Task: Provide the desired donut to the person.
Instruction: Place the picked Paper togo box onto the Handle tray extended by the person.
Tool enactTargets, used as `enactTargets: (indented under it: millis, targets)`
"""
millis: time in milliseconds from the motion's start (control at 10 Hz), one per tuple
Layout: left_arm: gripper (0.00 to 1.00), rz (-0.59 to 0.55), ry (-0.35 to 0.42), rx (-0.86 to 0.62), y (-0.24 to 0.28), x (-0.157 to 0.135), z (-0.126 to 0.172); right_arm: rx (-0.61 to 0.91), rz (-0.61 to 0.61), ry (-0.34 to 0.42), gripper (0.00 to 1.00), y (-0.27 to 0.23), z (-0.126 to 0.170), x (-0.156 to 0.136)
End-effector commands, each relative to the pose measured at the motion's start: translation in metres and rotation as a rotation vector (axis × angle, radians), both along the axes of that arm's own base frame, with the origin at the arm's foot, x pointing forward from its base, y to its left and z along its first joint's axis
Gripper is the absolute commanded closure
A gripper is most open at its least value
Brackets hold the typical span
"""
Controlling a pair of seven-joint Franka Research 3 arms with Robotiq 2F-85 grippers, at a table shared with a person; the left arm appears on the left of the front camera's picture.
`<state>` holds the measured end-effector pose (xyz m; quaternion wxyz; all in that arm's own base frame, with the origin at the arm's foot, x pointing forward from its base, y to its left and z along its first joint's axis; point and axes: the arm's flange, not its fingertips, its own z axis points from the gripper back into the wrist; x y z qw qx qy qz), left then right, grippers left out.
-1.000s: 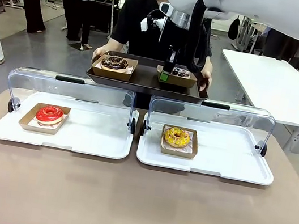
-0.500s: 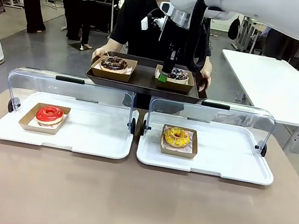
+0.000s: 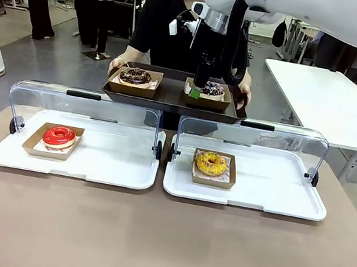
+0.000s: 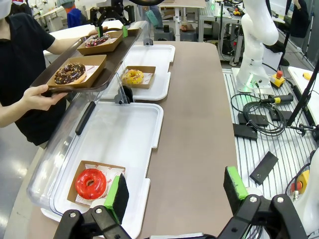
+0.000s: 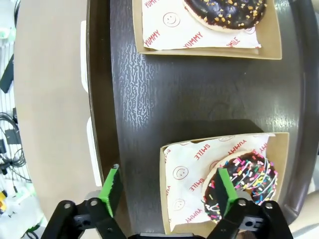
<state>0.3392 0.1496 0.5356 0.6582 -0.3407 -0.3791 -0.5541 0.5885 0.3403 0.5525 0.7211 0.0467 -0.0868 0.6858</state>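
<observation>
The right arm reached in from the upper right, stretched across the middle toward the far side, its wrist pointing steeply down. The right end effector [image 3: 197,90] hung there with its green-padded fingers [image 5: 111,183] spread wide apart and nothing between them. The left end effector [image 4: 175,191] was also spread wide and held nothing, tilted to look down along the near side. The person's hands [image 3: 117,64] were raised in front of the torso, apparently curled in a grip, though the far hand was mostly hidden.
</observation>
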Motion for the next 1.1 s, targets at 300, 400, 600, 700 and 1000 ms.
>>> enactTargets:
  millis: [300,400,600,700,1000]
  targets:
    - [0.0,0.004,0.005,-0.007,0.0,-0.001,0.002,0.022,0.026,0.054,0.0,-0.002,0.006,0.001]
    - [0.0,0.004,0.005,-0.007,0.0,-0.001,0.002,-0.047,0.055,0.082,0.0,-0.011,0.01,-0.019]
    - [0.0,0.004,0.005,-0.007,0.0,-0.001,0.002,-0.18,0.077,0.079,0.0,-0.062,0.028,-0.082]
    - [0.0,0.004,0.005,-0.007,0.0,-0.001,0.002,-0.213,0.069,0.059,0.0,-0.099,0.035,-0.109]
    - [0.0,0.004,0.005,-0.007,0.0,-0.001,0.002,-0.191,-0.009,0.038,0.0,-0.22,0.035,-0.143]
